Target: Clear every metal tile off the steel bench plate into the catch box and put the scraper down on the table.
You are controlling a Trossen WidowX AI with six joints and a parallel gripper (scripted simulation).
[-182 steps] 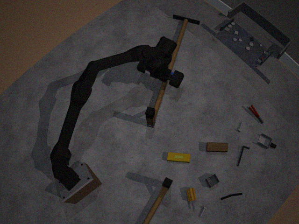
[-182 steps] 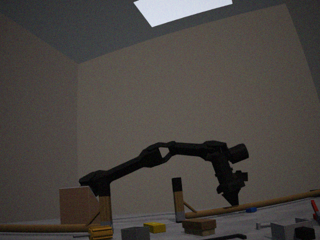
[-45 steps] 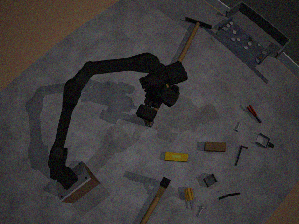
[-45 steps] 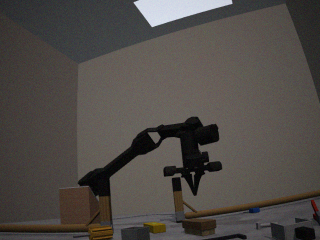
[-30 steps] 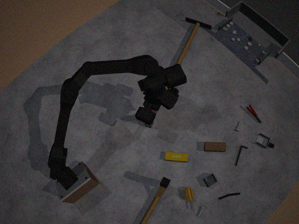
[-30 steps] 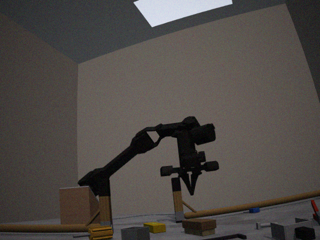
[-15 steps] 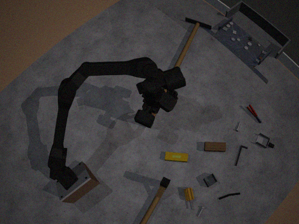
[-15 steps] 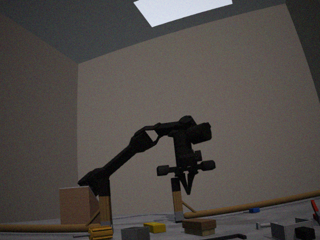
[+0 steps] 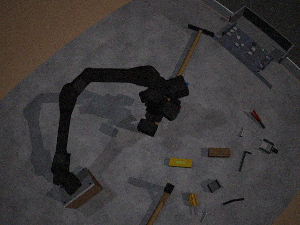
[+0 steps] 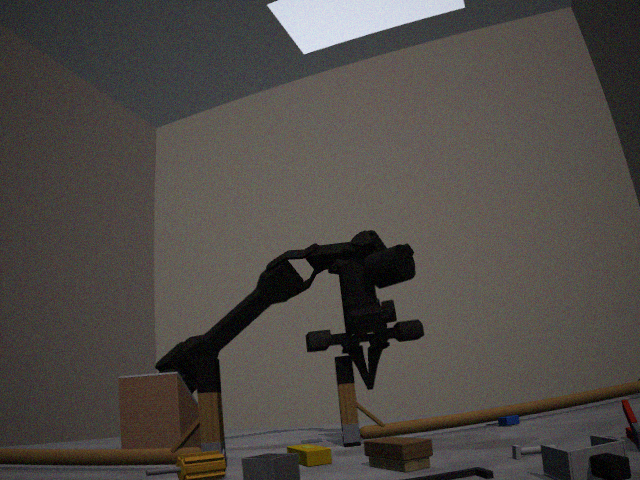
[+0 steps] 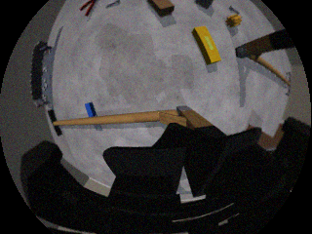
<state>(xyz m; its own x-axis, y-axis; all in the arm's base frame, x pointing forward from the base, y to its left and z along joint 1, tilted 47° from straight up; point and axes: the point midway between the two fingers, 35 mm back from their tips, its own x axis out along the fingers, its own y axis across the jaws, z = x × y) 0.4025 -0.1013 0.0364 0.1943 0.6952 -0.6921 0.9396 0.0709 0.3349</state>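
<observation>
My gripper (image 10: 369, 383) is shut and empty, pointing down above the table. In the top view its fingertips are hidden under its body. A long scraper lies on the table, with its wooden handle (image 9: 187, 60) (image 10: 496, 410) (image 11: 112, 118) running towards the steel plate and its black blade (image 9: 193, 27) beside the plate's near corner. Its upright wooden grip post (image 10: 346, 403) has a black top and stands just left of the fingertips in the exterior view, apart from them there. The steel bench plate (image 9: 251, 60) carries several metal tiles (image 9: 238, 37), with the walled catch box (image 9: 268, 26) behind it.
A second wooden-handled tool (image 9: 157, 208) (image 10: 93, 456) has its own post. Also on the table are a blue block (image 9: 187, 84) (image 10: 508, 420) (image 11: 90, 109), a yellow block (image 9: 180, 164) (image 10: 310, 455) (image 11: 207, 45), a brown block (image 9: 219, 152) (image 10: 398, 446), red-handled pliers (image 9: 256, 116) and small hardware.
</observation>
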